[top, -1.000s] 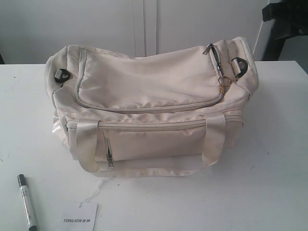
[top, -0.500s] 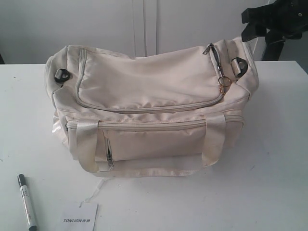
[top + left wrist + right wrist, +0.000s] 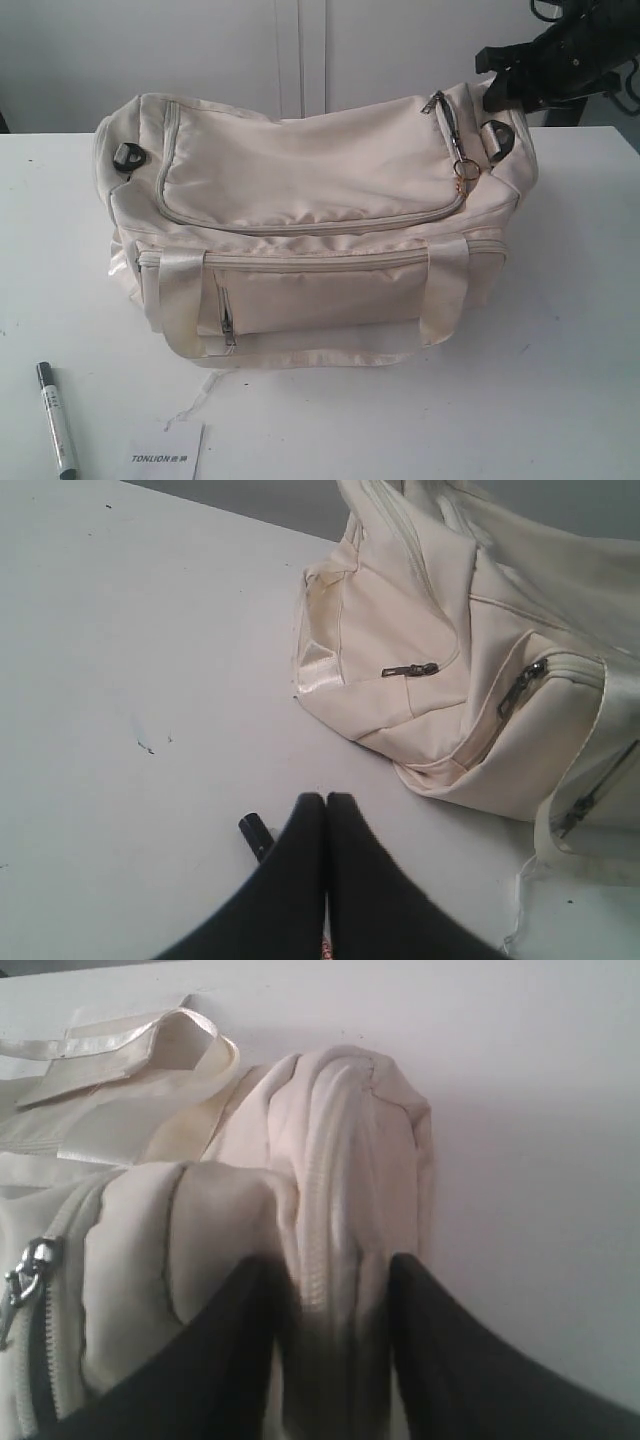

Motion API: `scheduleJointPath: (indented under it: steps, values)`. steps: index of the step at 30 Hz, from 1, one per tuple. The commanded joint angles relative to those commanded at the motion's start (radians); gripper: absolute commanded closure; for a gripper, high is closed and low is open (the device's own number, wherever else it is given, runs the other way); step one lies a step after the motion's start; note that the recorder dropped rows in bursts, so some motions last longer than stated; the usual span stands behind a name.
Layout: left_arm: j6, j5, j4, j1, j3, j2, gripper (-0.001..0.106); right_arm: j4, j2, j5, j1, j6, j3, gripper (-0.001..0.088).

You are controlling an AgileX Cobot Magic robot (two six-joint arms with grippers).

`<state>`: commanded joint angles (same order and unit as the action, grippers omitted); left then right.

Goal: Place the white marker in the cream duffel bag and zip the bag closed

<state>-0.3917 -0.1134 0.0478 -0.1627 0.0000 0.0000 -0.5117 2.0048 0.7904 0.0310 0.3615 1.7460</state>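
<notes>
Lying near left: white marker point(image 3: 56, 420) flat on the white table point(image 3: 560, 350), dark cap pointing far, well apart from the bag and outside it.
left gripper point(image 3: 326, 800): seen only in its wrist view; black fingers point(image 3: 290, 880) pressed together with nothing between them, the marker's dark cap poking out just beside them on the table.
card point(image 3: 165, 455): white, printed TONLION, just right of the marker at the near edge.
cream duffel bag point(image 3: 310, 190): mid-table, front pocket facing near, shiny straps draped down the front.
chain pull point(image 3: 463, 165): gold, hanging at the right end of the top zipper.
right gripper point(image 3: 335, 1270): far right, over the bag's right end; fingers apart, one on each side of a ridge of zipped fabric.
</notes>
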Motion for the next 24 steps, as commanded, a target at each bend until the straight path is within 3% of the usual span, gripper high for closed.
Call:
scheduleJointPath:
  steps: [1,2,5,13,24]
  values:
    - [0.0,0.0,0.0,0.0,0.0,0.0,0.105,-0.009,0.0,0.0,0.0,0.01,0.0,0.0828]
    - [-0.002,0.0,0.002,0.0,0.0,0.0,0.105,-0.021,0.0,0.0,0.0,0.023,0.0,0.0864]
    - [-0.036,0.0,0.004,0.0,0.0,0.0,0.105,-0.078,0.0,0.0,0.0,0.057,0.0,0.0868]
    - [-0.134,0.017,0.004,0.0,0.0,0.0,0.105,-0.082,0.0,-0.018,0.0,0.055,0.0,0.0868]
    - [-0.17,0.032,0.021,0.0,0.0,0.0,0.105,-0.08,0.002,0.012,0.0,0.055,-0.002,0.0868]
